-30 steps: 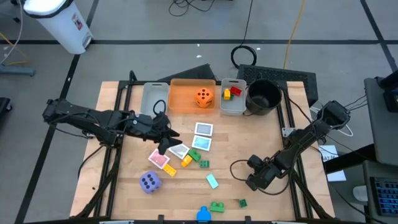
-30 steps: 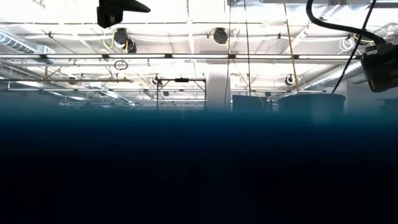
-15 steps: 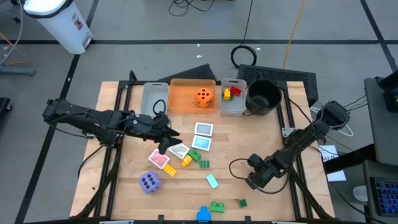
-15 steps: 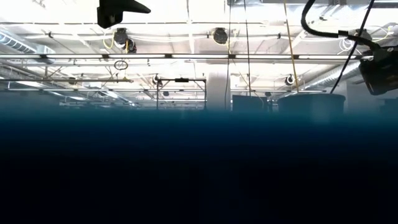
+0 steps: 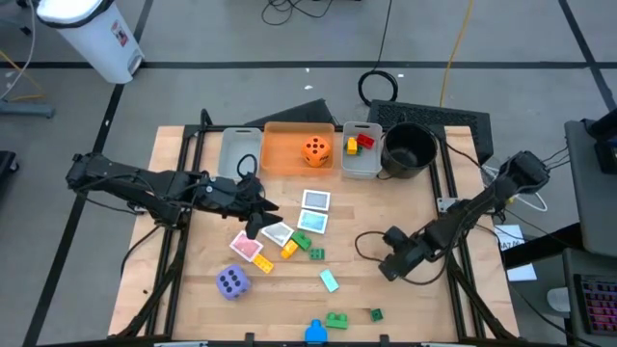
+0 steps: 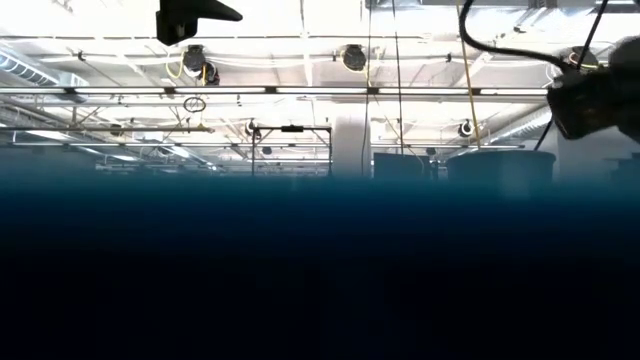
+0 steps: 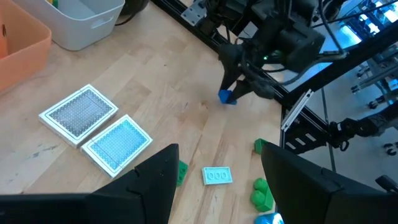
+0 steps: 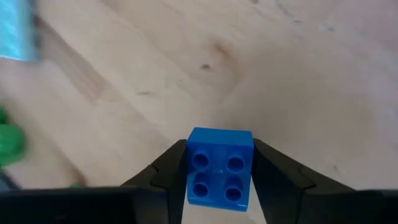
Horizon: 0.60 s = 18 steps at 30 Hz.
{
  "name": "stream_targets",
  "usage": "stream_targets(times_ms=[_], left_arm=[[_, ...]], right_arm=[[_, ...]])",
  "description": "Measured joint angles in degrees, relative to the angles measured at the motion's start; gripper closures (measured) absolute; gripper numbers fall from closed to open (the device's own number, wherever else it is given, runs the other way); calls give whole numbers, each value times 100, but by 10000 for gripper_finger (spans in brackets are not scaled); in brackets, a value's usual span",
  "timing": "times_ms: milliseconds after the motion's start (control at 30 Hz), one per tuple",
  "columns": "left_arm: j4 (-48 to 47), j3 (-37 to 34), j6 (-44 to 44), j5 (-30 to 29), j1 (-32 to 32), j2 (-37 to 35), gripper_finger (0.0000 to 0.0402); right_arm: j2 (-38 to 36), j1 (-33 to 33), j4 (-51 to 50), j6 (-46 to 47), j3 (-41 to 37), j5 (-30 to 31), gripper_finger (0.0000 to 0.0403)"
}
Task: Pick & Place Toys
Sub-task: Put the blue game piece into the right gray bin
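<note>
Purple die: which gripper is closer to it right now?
Left. The left gripper hovers just up-table of the purple die, over the cards. The right gripper, shut on a blue brick, is across the table.

Foam dice: 2, orange die (image 5: pixel 314 150) and purple die (image 5: pixel 231 281). Picture cards (image 5: pixel 315 200): 4. Plastic bricks (image 5: pixel 336 319): about eleven. Grey bins (image 5: pixel 239 154): 2. Orange bin (image 5: pixel 284 159): 1. Black bowl (image 5: pixel 408 152): 1.

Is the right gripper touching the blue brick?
Touching. The right wrist view shows the right gripper with both fingers pressed against the blue brick's sides, above the table.
</note>
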Motion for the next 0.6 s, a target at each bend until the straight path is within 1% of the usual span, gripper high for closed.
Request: stream_targets(times_ms=[233, 533, 600], left_arm=[[2, 0, 14, 0, -4, 0, 165], [9, 2, 70, -4, 1, 0, 165], [9, 2, 75, -19, 2, 0, 165]], right_arm=[[-640, -576, 763, -594, 7, 428, 270], [-1336, -1765, 2100, -2047, 17, 420, 272], [-1460, -2097, 2359, -2309, 20, 319, 272]])
